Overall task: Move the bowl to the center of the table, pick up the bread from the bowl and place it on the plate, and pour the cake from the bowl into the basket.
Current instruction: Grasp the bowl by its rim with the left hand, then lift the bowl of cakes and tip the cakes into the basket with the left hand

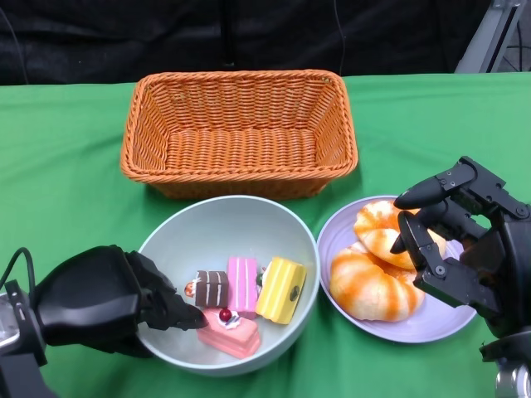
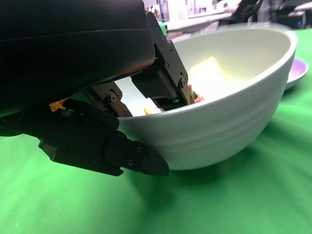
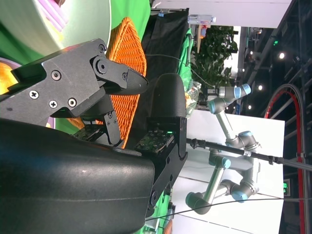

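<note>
The pale green bowl [image 1: 217,222] sits in front of the basket [image 1: 239,133] and holds several small cakes [image 1: 243,286], pink, yellow and brown. My left hand [image 1: 108,298] reaches over the bowl's near-left rim; in the left wrist view its fingers [image 2: 163,80] hook inside the bowl [image 2: 219,126] and another finger lies under the outer wall. Two orange-striped bread rolls [image 1: 373,286] lie on the lilac plate [image 1: 415,327], just right of the bowl. Over the plate's right side, my right hand [image 1: 465,240] hovers with fingers apart and nothing in them.
The orange wicker basket stands with nothing in it at the back centre of the green tablecloth [image 1: 58,191]. Bowl and plate nearly touch. A black backdrop lies behind the table's far edge.
</note>
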{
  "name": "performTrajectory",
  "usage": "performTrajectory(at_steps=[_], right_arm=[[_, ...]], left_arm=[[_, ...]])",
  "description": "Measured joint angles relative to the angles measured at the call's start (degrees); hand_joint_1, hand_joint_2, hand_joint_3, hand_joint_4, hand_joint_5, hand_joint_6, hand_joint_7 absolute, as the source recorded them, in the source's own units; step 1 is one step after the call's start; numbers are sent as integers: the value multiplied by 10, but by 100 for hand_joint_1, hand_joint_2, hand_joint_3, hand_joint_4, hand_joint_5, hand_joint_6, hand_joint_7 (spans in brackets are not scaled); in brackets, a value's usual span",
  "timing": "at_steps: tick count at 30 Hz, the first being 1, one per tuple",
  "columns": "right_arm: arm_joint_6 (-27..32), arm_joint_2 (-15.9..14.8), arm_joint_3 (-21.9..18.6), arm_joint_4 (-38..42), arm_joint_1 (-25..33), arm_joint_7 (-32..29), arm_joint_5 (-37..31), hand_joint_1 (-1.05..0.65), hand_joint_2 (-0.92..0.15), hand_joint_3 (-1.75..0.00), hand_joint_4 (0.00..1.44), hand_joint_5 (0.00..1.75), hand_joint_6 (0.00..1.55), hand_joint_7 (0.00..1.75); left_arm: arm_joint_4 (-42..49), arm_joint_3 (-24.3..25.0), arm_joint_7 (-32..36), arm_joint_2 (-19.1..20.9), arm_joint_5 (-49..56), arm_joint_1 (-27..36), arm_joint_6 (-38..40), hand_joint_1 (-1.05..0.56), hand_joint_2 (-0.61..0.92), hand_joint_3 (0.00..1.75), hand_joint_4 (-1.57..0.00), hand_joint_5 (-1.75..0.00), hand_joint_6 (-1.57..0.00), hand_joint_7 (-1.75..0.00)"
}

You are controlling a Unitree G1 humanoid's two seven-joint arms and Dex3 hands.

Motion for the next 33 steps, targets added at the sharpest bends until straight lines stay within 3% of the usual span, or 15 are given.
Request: performTrajectory(at_steps=[9, 13, 14, 15, 16, 18, 21, 23, 25, 28, 31, 33], right_arm=[[-11, 0, 0, 1, 1, 0, -8, -10, -68, -85, 64, 162, 60, 132], [-12, 0, 0, 1, 3, 0, -11, -10, -69, -85, 64, 162, 61, 131], [-13, 0, 0, 1, 3, 0, -11, -9, -69, -85, 64, 162, 61, 132], [-13, 0, 0, 1, 4, 0, -11, -8, -69, -85, 65, 162, 61, 132], [-13, 0, 0, 1, 4, -1, -11, -8, -69, -86, 65, 162, 62, 132], [-13, 0, 0, 1, 5, -1, -11, -8, -69, -86, 64, 162, 61, 132], [-13, 0, 0, 1, 5, -2, -11, -7, -69, -87, 64, 162, 61, 132], [-13, 0, 0, 2, 5, -2, -12, -8, -68, -88, 64, 162, 61, 133], [-13, 0, 0, 3, 5, -2, -12, -8, -68, -88, 64, 162, 61, 133], [-15, 0, 0, 7, 5, -1, -12, -8, -67, -88, 64, 163, 61, 133], [-21, 0, -1, 13, 5, 0, -12, -11, -70, -81, 64, 162, 61, 133], [-24, -1, 0, 17, 4, 0, -17, -12, -71, -76, 65, 161, 61, 133]], left_arm=[[4, -67, 2, -7, -39, -12, 54, -34, 92, 13, -89, -1, -80, -2], [21, -92, 8, -17, -52, -22, 59, -31, 92, 16, -100, -6, -93, -7], [27, -98, 21, -19, -55, -24, 55, -29, 92, 9, -89, -67, -105, -11], [36, -102, 42, -21, -56, -26, 46, -27, 92, 6, -73, -117, -105, -28], [45, -108, 65, -23, -56, -27, 37, -25, 92, 4, -62, -151, -88, -72], [62, -117, 103, -27, -59, -29, 15, -24, 92, 3, -56, -168, -67, -118], [81, -120, 127, -28, -72, -30, -19, -23, 92, 4, -54, -174, -50, -151], [89, -116, 121, -27, -100, -32, -46, -24, 92, 7, -55, -174, -49, -153], [93, -110, 66, -19, -149, -36, -83, -24, 92, 15, -55, -175, -52, -145], [90, -98, -27, 8, -215, -46, -128, -25, 92, 14, -61, -165, -66, -115], [76, -83, -100, 26, -284, -44, -160, -24, 92, 16, -58, -172, -65, -120], [64, -72, -137, 32, -325, -37, -171, -23, 92, 22, -60, -171, -70, -111]])
